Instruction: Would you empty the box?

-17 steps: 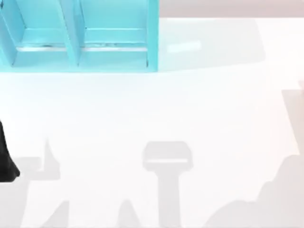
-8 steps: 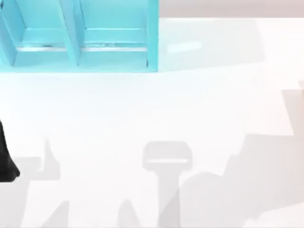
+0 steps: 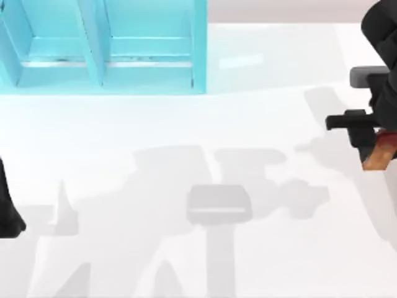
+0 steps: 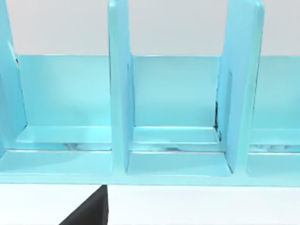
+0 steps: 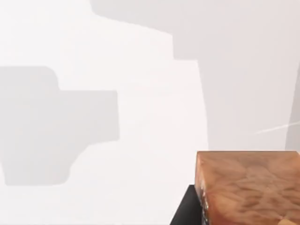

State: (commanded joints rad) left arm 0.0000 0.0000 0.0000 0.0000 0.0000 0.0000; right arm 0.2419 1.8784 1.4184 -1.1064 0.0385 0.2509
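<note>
One package, one turquoise rack (image 3: 105, 46)

The right arm (image 3: 383, 37) is seen at the far right edge of the top view, reaching in from the upper right corner. Its pincer (image 3: 372, 146) is held closed on a reddish-brown package, above the bench. The left arm (image 3: 7, 211) is parked at the left edge of the top view, low down.
</note>
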